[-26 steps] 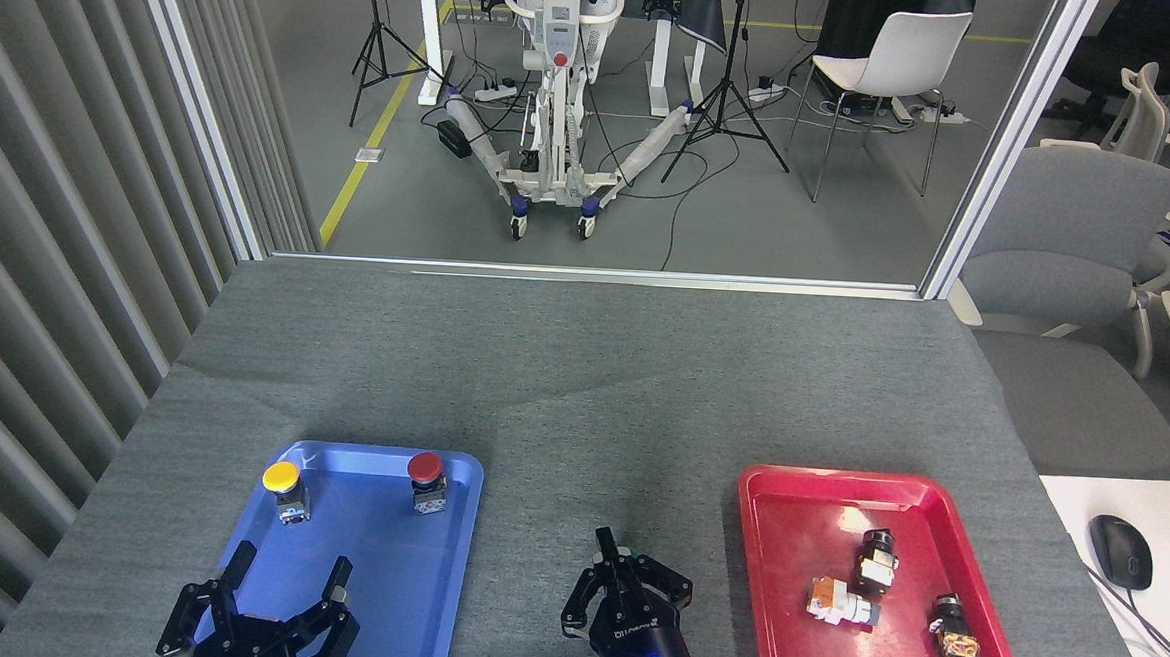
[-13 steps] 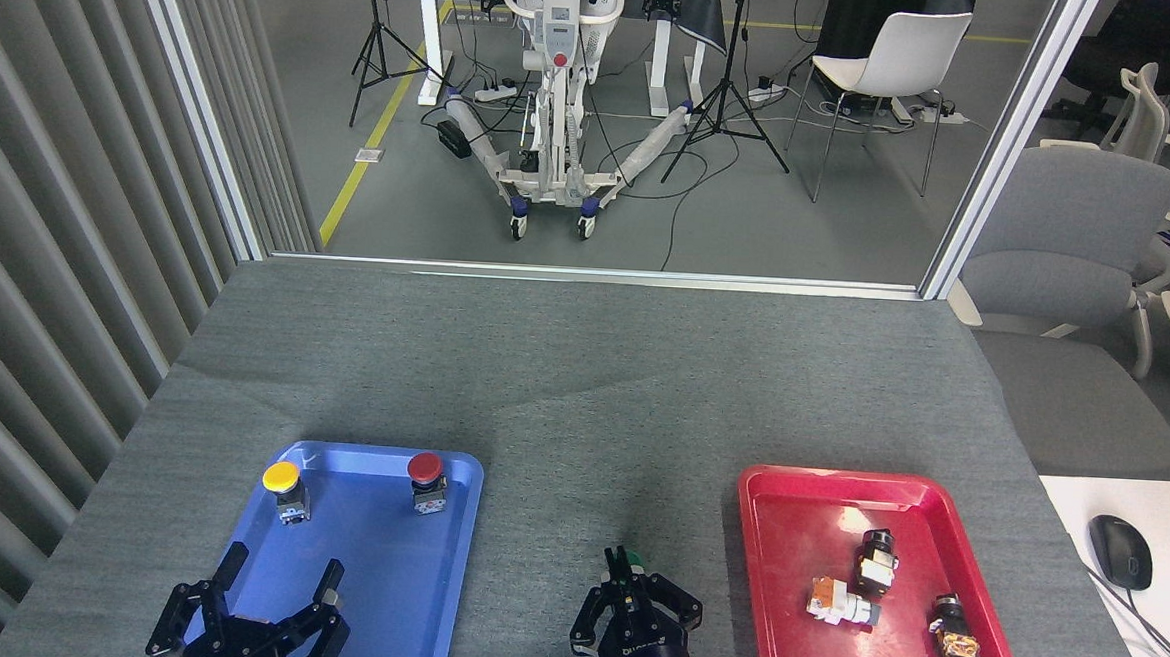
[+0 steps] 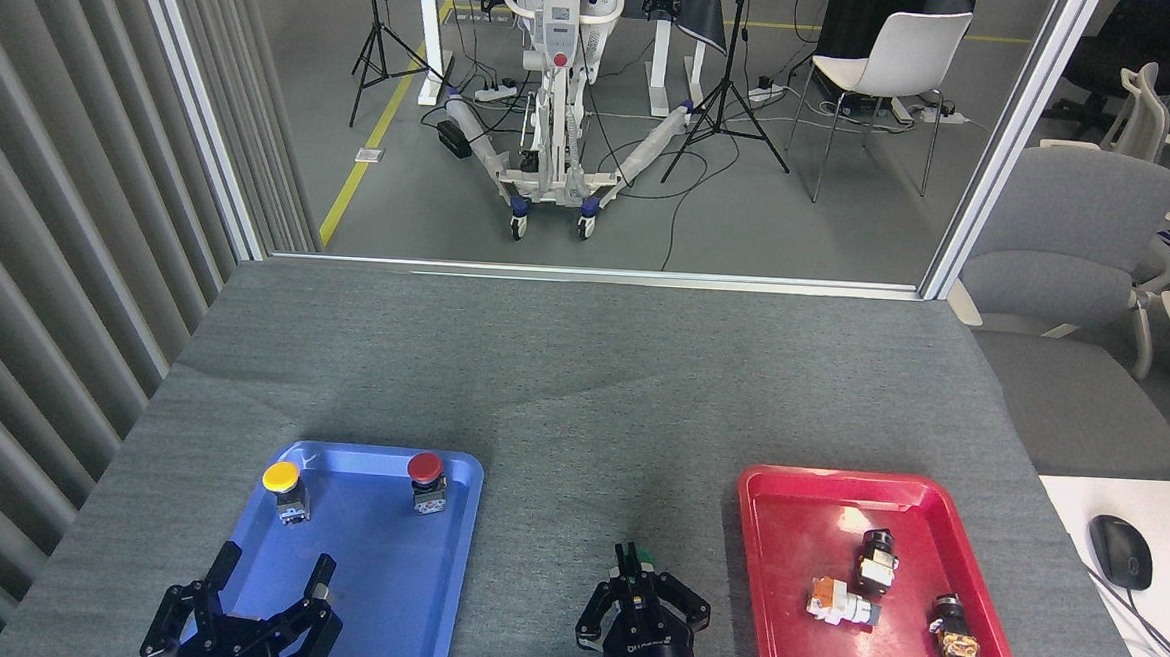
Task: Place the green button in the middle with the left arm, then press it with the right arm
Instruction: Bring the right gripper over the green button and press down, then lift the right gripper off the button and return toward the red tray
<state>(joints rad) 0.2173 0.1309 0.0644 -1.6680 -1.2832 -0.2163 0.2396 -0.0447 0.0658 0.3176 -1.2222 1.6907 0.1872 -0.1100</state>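
Between the trays, the closed right gripper (image 3: pixel 633 563) is bearing on the green button (image 3: pixel 641 556), small, stiff, seemingly tippable, while the left gripper (image 3: pixel 270 572) is hanging open.

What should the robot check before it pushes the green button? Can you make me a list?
1. Green button on the bare grey cloth between the trays: ok, though the gripper hides most of it.
2. Right gripper over the button with its fingers together: ok.
3. Is it touching the cap already: cannot tell.
4. Left gripper out of the way: ok, it is open over the blue tray, apart from the button.
5. Yellow button and red button clear of the press: ok, both sit at the tray's far end.
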